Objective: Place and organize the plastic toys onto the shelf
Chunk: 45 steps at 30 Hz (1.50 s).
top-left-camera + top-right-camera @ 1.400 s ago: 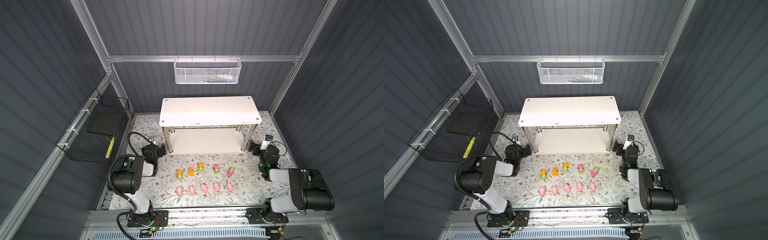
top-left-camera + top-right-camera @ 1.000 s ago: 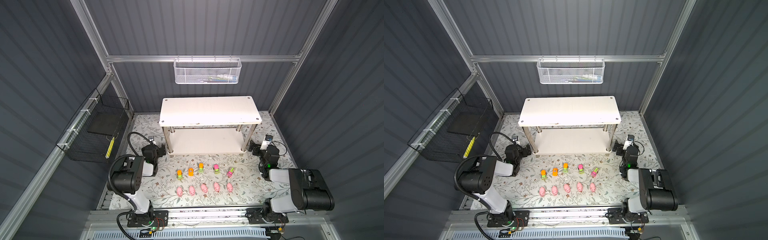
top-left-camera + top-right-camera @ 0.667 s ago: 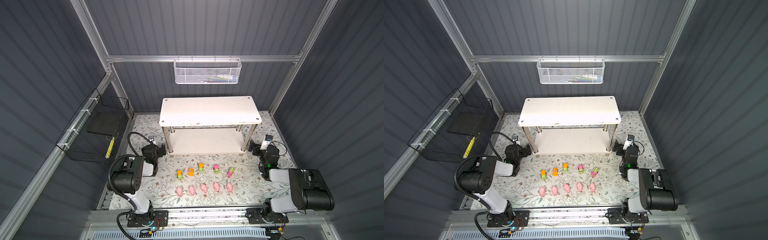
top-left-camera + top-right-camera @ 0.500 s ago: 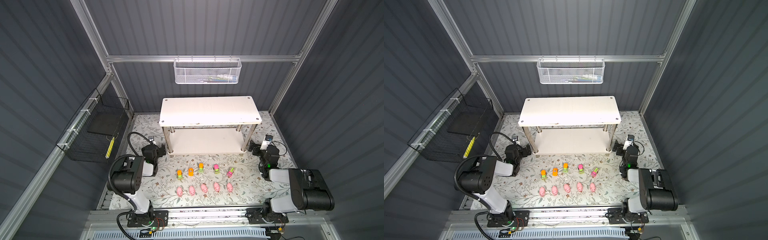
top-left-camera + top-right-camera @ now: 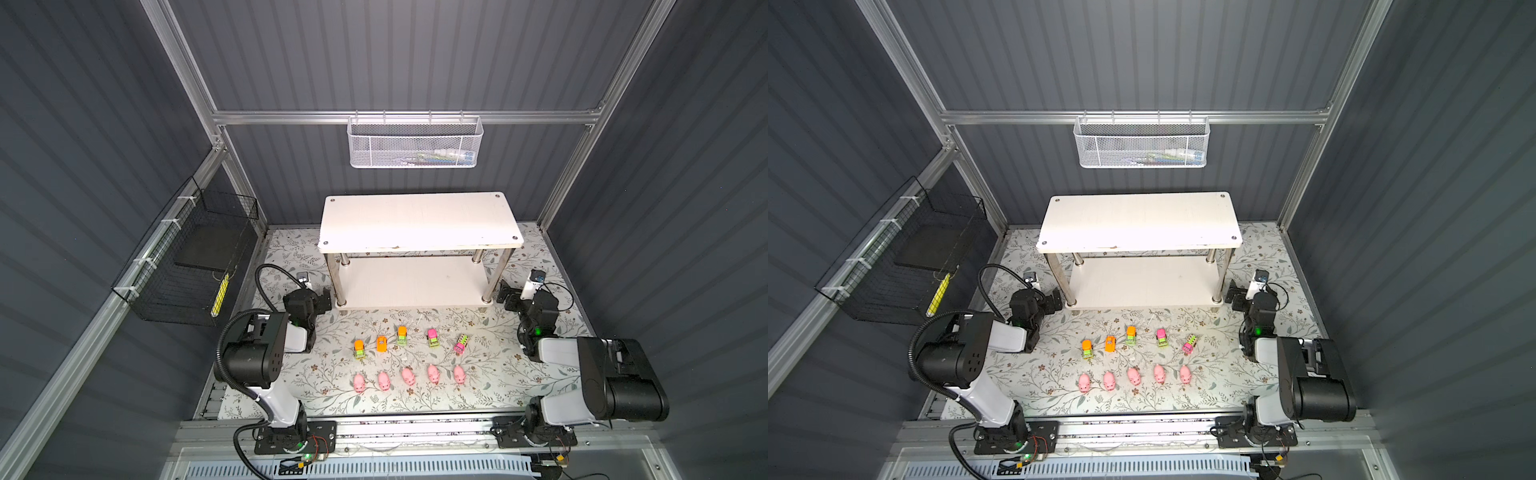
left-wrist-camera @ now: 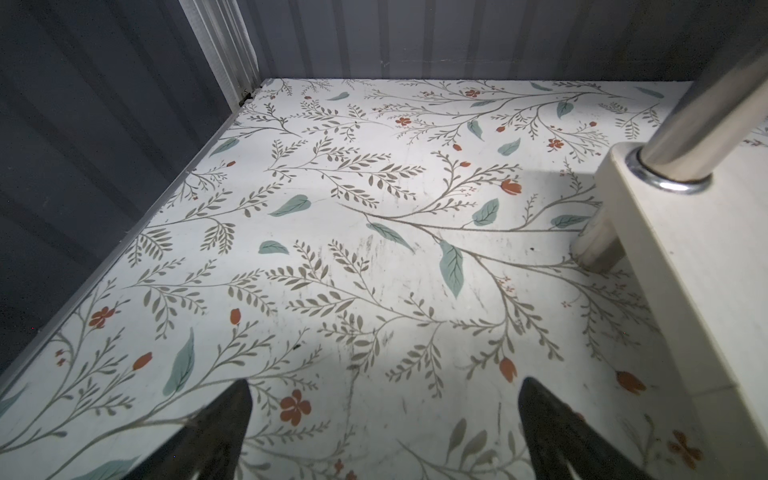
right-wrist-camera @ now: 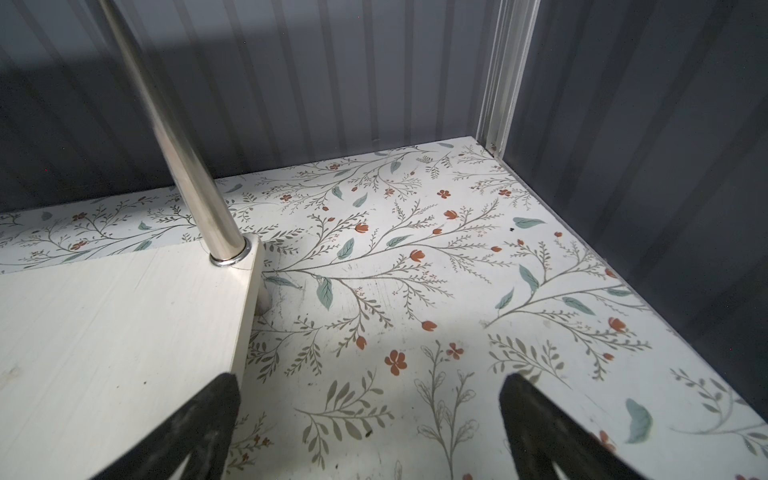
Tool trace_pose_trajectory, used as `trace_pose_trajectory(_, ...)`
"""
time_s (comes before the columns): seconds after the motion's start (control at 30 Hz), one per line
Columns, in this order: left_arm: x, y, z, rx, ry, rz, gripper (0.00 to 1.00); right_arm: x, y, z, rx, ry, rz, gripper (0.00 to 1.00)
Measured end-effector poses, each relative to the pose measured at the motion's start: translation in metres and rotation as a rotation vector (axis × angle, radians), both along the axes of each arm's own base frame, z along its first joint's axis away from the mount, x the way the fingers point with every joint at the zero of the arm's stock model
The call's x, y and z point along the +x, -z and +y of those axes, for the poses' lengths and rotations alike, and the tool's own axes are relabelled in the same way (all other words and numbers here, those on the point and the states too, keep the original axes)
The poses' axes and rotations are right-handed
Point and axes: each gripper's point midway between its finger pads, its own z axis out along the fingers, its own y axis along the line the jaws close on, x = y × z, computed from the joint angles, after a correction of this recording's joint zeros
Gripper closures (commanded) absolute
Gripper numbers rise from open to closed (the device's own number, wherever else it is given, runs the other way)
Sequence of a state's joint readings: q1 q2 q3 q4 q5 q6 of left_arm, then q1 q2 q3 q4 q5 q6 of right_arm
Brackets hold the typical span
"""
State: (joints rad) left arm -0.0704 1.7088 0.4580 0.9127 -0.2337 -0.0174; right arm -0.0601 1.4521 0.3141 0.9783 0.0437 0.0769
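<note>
Here, the left hand (image 6: 384, 386) and right hand (image 7: 370, 379) gape wide, empty, flanking the shelf (image 5: 415, 224).

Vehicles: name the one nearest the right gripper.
The pink vehicle at the right end of the row, turned askew; the other four lie farther from the right gripper.

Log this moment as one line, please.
toys: all on mat | shelf: no toys | left gripper: open | right gripper: open
</note>
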Motion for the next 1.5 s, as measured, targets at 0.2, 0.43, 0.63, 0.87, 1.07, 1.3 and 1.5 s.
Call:
trace_pose_trajectory(0.2, -0.002, 0.0, 0.003, 0.009, -0.018, 0.028, 0.0, -0.002, 0.002, -0.003, 0.003, 0.018, 0.031, 0.01)
trace_pose_trajectory(0.43, -0.003, -0.057, 0.016, 0.005, -0.1, -0.041, 0.0, 0.0, -0.052, -0.012, 0.011, 0.07, -0.036, 0.01)
trace_pose_trajectory(0.63, -0.016, -0.089, 0.022, -0.059, -0.178, -0.068, 0.01, -0.022, -0.065, -0.018, 0.108, 0.136, -0.019, 0.01)
trace_pose_trajectory(0.87, -0.041, -0.081, 0.003, -0.123, -0.169, 0.01, 0.01, -0.055, -0.071, -0.011, 0.241, 0.158, 0.011, 0.01)
trace_pose_trajectory(1.07, -0.07, -0.079, -0.014, -0.191, -0.137, 0.025, 0.01, -0.083, -0.067, 0.011, 0.311, 0.123, 0.057, 0.02)
trace_pose_trajectory(1.3, -0.084, -0.07, -0.011, -0.221, -0.158, 0.047, 0.01, -0.104, -0.036, 0.055, 0.35, 0.051, 0.223, 0.04)
trace_pose_trajectory(1.5, -0.084, -0.067, -0.011, -0.233, -0.167, 0.057, 0.0, -0.116, 0.011, 0.095, 0.392, 0.012, 0.433, 0.1)
